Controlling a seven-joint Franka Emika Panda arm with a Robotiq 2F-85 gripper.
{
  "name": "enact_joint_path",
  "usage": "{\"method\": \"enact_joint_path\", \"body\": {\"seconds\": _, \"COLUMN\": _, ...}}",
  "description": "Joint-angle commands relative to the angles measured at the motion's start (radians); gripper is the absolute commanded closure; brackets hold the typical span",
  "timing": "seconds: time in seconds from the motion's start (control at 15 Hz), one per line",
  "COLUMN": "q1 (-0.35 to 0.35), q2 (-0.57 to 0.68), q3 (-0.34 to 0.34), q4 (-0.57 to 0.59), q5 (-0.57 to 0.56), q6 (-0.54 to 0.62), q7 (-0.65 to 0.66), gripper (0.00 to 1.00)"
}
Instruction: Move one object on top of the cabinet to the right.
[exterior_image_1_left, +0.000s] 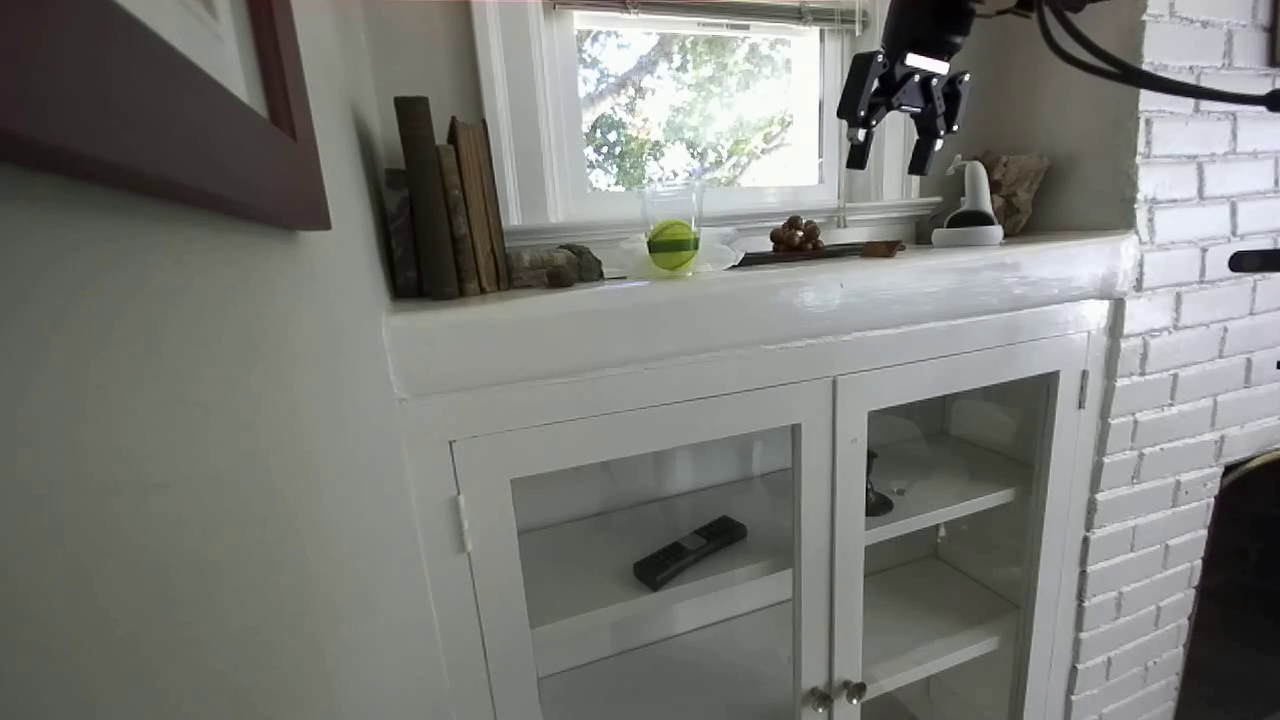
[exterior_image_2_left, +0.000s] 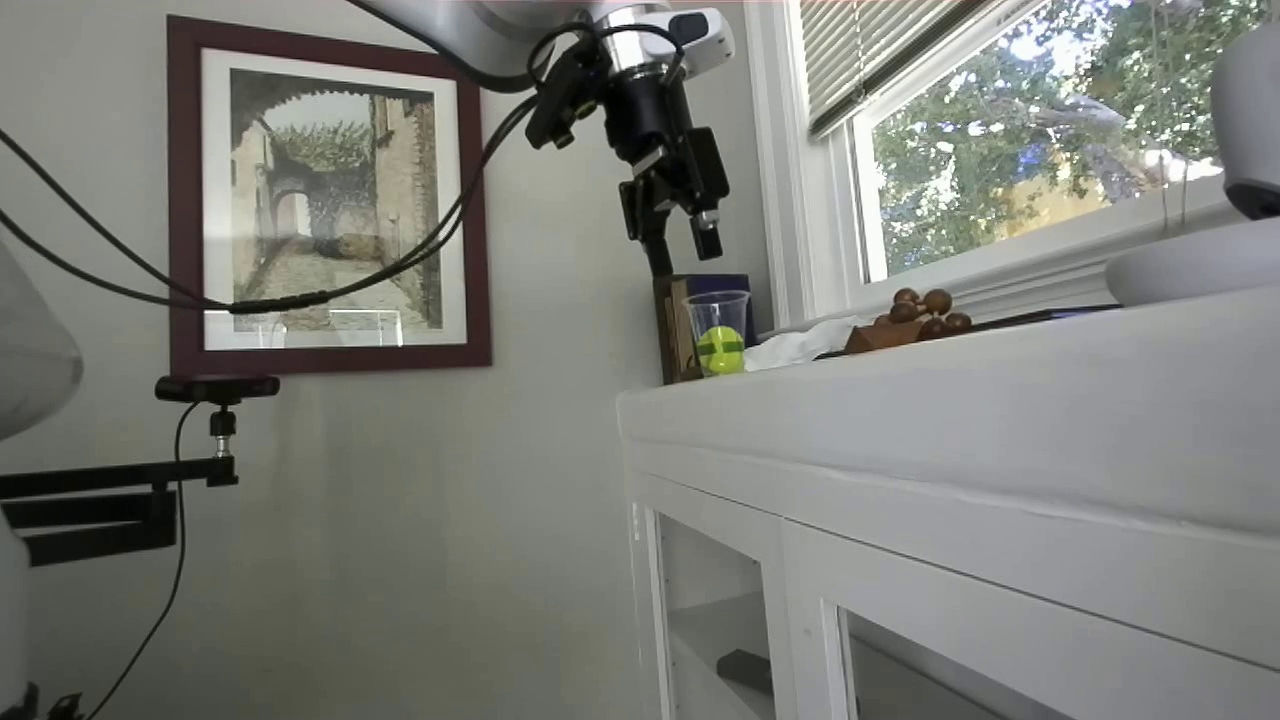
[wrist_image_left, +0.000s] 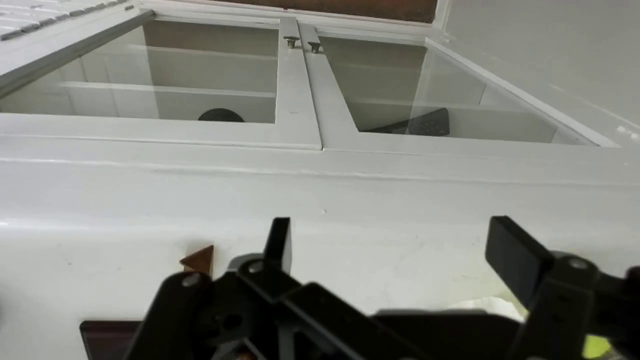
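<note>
In an exterior view I see the cabinet (exterior_image_1_left: 816, 480), made of white painted wood, under a bright window (exterior_image_1_left: 700, 110). It sits between a smooth gray wall (exterior_image_1_left: 200, 450) and bumpy white bricks (exterior_image_1_left: 1200, 320), with two glass doors (exterior_image_1_left: 640, 433) in front. Its flat, shiny top is the desk (exterior_image_1_left: 820, 300). Thin old books (exterior_image_1_left: 425, 200) stand at the gray wall end. Beside them lie rough, lumpy chunks (exterior_image_1_left: 535, 263). Next come a clear cup (exterior_image_1_left: 671, 203) with something round and yellow-green (exterior_image_1_left: 673, 245) in it, shiny brown balls (exterior_image_1_left: 797, 236), and a smooth white thing (exterior_image_1_left: 968, 215) near the brick end. The black claw (exterior_image_1_left: 890, 158) hangs over the desk with lots of air under it, its two sides spread apart.

In an exterior view the cup stands up straight, its round rim on top. Crumpled white paper (exterior_image_2_left: 800, 345) lies just beside it. The claw hangs higher than the cup.

In the wrist view the desk's front edge runs straight across, with the glass doors past it. The claw's flat black pads (wrist_image_left: 517, 260) are wide apart, and white desk shows through the gap. A pointy brown corner (wrist_image_left: 200, 259) peeks out near one pad. White paper and a bit of yellow-green show by the other.
</note>
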Motion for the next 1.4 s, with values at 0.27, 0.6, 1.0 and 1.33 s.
{"method": "enact_joint_path", "body": {"seconds": 0.27, "q1": -0.01, "q2": 0.21, "q3": -0.019, "q4": 0.23, "q5": 0.016, "q6": 0.037, "q7": -0.029, "gripper": 0.0}}
{"method": "enact_joint_path", "body": {"seconds": 0.6, "q1": -0.014, "q2": 0.358, "q3": -0.014, "q4": 0.409, "q5": 0.025, "q6": 0.016, "q7": 0.021, "gripper": 0.0}}
{"method": "enact_joint_path", "body": {"seconds": 1.0, "q1": -0.013, "q2": 0.513, "q3": -0.008, "q4": 0.582, "q5": 0.032, "q6": -0.015, "q7": 0.12, "gripper": 0.0}}
{"method": "enact_joint_path", "body": {"seconds": 1.33, "q1": -0.001, "q2": 0.585, "q3": 0.001, "q4": 0.697, "q5": 0.02, "q6": -0.184, "q7": 0.229, "gripper": 0.0}}
